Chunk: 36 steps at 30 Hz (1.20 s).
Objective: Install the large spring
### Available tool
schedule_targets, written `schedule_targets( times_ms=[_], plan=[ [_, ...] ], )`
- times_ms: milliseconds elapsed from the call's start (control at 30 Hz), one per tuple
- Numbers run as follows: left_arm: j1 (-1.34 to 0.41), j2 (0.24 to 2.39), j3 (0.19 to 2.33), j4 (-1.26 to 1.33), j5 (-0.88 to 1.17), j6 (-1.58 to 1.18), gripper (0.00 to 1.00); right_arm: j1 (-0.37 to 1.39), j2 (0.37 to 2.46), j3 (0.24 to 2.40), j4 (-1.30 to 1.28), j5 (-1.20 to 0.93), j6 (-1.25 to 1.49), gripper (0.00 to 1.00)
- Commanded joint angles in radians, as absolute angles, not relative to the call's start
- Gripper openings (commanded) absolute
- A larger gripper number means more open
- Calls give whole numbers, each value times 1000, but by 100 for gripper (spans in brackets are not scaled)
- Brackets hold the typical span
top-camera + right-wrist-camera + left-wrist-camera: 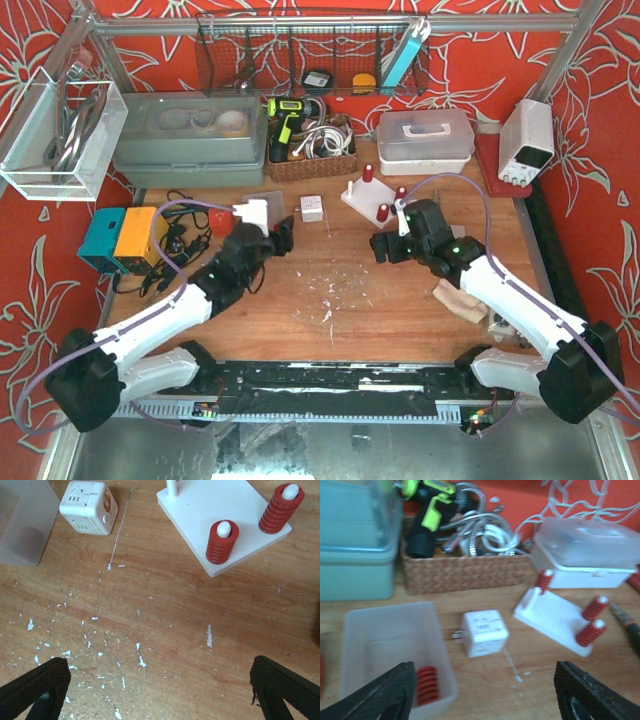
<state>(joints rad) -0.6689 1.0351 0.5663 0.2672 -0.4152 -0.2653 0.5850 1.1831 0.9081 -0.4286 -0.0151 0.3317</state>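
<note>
Both the left end effector [484, 666] and right end effector [160, 661] were spread wide, empty. A red spring [426, 685] lay in the clear bin [375, 622].

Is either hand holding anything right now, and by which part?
Nothing is held. The left hand and right hand are both open; the red spring lies in the clear bin.

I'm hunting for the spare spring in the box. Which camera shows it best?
Left wrist: the red spring lies plainly inside the clear box. The right wrist catches only the box's frosted corner; from above, the left arm covers it.
</note>
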Motion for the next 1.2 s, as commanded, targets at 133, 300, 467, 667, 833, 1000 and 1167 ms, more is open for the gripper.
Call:
schedule_targets(
  times_ms=[133,300,467,667,833,1000,1167],
  plan=[
    [-315,1192,783,-43,-1,-394,50,639,1113,772,-207,71,370,99],
    [-151,1412,921,-129,240,-320,34,657,1103,740,-155,62,379,99],
    [-134,1595,1076,-263,316,-229,30,673,1099,739,-156,97,360,99],
    [-135,1720,1148,-374,324,-169,28,677,1084,730,-146,105,353,99],
    [-135,1774,1200,-438,325,-142,31,676,1081,732,-152,107,350,99],
    [-137,1807,1221,-458,329,-127,31,676,1065,726,-150,118,348,99],
    [-143,1858,1227,-468,395,-114,33,676,1064,726,-149,114,348,99]
  ],
)
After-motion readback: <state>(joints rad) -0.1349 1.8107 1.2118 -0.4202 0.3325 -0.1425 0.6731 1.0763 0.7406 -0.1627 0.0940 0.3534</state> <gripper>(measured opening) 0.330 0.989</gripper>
